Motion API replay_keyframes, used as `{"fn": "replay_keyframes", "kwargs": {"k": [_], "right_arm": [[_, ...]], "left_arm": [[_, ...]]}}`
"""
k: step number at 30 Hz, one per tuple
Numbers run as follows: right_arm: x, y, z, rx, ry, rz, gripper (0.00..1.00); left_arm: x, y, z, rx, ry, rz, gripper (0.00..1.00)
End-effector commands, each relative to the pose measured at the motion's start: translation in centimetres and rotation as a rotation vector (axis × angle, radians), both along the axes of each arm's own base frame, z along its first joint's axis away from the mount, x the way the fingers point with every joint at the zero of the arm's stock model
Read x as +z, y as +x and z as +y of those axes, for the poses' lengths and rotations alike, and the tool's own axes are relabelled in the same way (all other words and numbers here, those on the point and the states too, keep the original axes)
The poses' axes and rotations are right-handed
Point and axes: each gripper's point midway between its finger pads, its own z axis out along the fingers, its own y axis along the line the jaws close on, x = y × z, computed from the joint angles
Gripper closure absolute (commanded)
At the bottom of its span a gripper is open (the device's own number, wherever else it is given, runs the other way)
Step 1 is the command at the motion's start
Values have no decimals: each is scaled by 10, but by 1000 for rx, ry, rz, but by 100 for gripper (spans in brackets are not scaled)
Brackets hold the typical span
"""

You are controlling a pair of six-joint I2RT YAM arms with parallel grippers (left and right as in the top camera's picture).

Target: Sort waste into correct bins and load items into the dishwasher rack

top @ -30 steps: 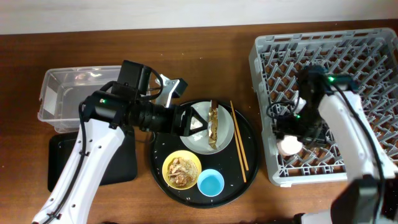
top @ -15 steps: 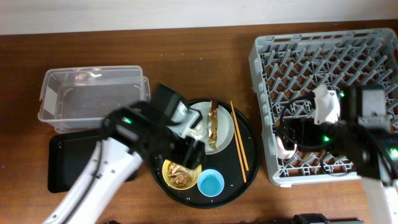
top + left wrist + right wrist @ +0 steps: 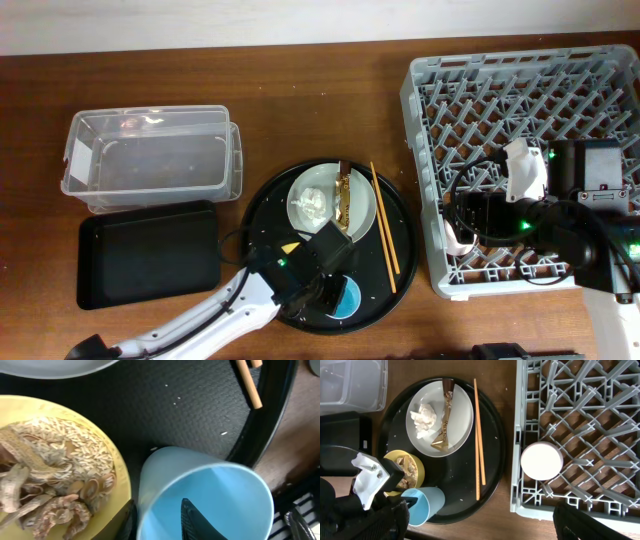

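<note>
- Straddles the wall of the light blue cup (image 3: 205, 495) with the left gripper (image 3: 157, 520). One finger is down inside the mouth and the other outside, on the side of the yellow bowl (image 3: 117, 475). Stands spread, not yet pinched on the wall, judging by the gap.
- Finds the cup upright, mouth up, on the round black tray (image 3: 200, 400), near the front edge of the bench and about midway along. Sits just beside the bowl of food scraps (image 3: 45, 470).
- Turns on this: with the cup wall between the fingers, probably needs only a squeeze. Then calls for a lift straight up the cup's own axis, to keep from nudging the bowl.
- Leaves the dishwasher rack (image 3: 520, 90) well apart, by the right edge. Has the chopsticks (image 3: 384, 222) lying between cup and rack, long axis front to back.
- Favours the left arm, right at the cup. Places the right gripper (image 3: 485, 215) over the front of the rack, near the white cup (image 3: 541, 461). Holds that one open.
</note>
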Motion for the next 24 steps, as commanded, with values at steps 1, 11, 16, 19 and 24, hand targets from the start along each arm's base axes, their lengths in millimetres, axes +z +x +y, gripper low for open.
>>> {"fn": "replay_keyframes", "kwargs": {"k": [1,11,16,19,24], "right_arm": [[2,0,0,8,2,-8,8],[1,-3,0,8,3,5,9],[-1,-6,0,8,3,21,10],[7,-12,25,134,111,2,10],[87,-58,114,703,637,-239,10]], "left_arm": [[-3,6,9,27,41,-40,76],[-3,11,16,40,76,-70,100],[92,25,-5,52,-182,-68,100],[189,47,6,22,-515,-175,100],[291,39,28,-163,-1090,-104,100]]}}
